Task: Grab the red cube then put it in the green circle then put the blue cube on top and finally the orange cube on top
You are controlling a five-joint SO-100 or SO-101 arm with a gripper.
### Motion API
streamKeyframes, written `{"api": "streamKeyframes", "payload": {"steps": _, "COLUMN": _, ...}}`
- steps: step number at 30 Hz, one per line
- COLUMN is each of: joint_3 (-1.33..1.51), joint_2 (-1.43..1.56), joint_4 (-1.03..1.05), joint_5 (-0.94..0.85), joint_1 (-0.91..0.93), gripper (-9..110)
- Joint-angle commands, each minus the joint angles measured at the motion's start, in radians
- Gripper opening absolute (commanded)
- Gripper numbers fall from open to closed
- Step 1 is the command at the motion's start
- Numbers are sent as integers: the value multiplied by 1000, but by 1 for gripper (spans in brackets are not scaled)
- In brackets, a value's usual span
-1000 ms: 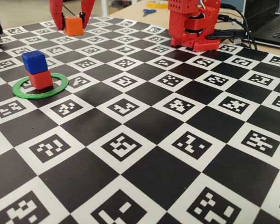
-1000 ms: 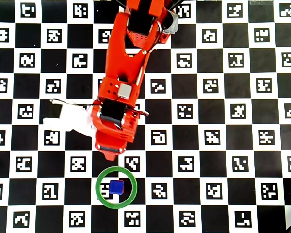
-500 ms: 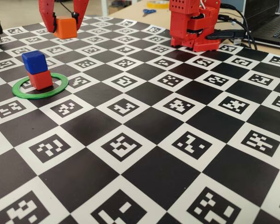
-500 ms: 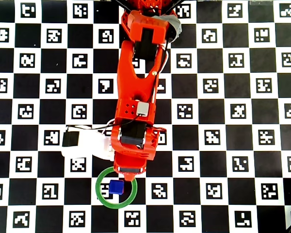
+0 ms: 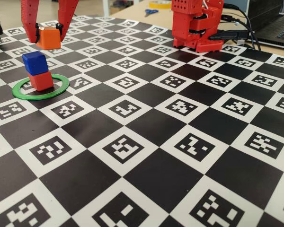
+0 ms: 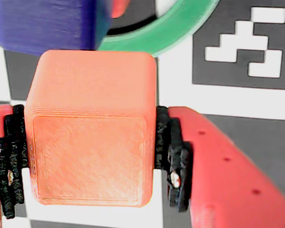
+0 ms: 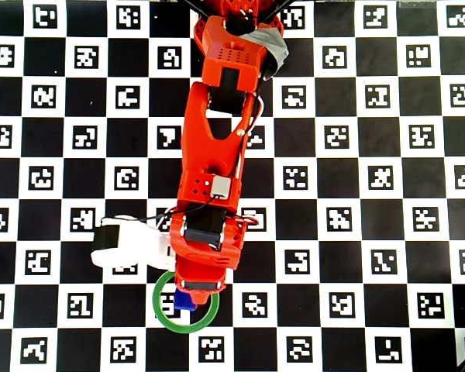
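Observation:
My gripper (image 6: 90,161) is shut on the orange cube (image 6: 90,142), with the black pads (image 6: 173,156) pressed on its two sides. In the fixed view the gripper (image 5: 48,37) holds the orange cube (image 5: 48,39) in the air, higher than the stack and slightly to its right. The blue cube (image 5: 35,62) sits on the red cube (image 5: 41,81) inside the green circle (image 5: 61,88). The wrist view shows the blue cube (image 6: 42,23) and the green circle (image 6: 166,33) just beyond the orange cube. In the overhead view the arm hides the orange cube; the blue cube (image 7: 187,301) and the green circle (image 7: 161,316) show.
The red arm base (image 5: 196,26) stands at the back right of the checkered marker mat (image 5: 146,142). Black cables (image 5: 246,28) and a laptop lie behind it, and scissors (image 5: 151,12) lie on the far table. A white part (image 7: 128,244) sticks out beside the wrist.

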Motion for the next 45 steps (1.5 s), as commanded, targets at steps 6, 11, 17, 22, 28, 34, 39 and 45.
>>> {"api": "streamKeyframes", "payload": {"steps": 6, "joint_3": -112, "joint_2": 21, "joint_4": -38, "joint_5": 2, "joint_1": 31, "gripper": 8}}
{"api": "streamKeyframes", "payload": {"steps": 11, "joint_3": -117, "joint_2": 8, "joint_4": -61, "joint_5": 0, "joint_1": 48, "gripper": 8}}
{"api": "streamKeyframes", "payload": {"steps": 17, "joint_3": -120, "joint_2": -2, "joint_4": -83, "joint_5": 6, "joint_1": 61, "gripper": 8}}
{"api": "streamKeyframes", "payload": {"steps": 22, "joint_3": -126, "joint_2": -14, "joint_4": -92, "joint_5": 11, "joint_1": 61, "gripper": 8}}
{"api": "streamKeyframes", "payload": {"steps": 28, "joint_3": -127, "joint_2": -23, "joint_4": -98, "joint_5": 15, "joint_1": 55, "gripper": 8}}
{"api": "streamKeyframes", "payload": {"steps": 34, "joint_3": -127, "joint_2": -28, "joint_4": -98, "joint_5": 18, "joint_1": 55, "gripper": 8}}
{"api": "streamKeyframes", "payload": {"steps": 39, "joint_3": -127, "joint_2": -28, "joint_4": -94, "joint_5": 23, "joint_1": 57, "gripper": 8}}
{"api": "streamKeyframes", "payload": {"steps": 45, "joint_3": -127, "joint_2": -21, "joint_4": -87, "joint_5": 55, "joint_1": 60, "gripper": 15}}
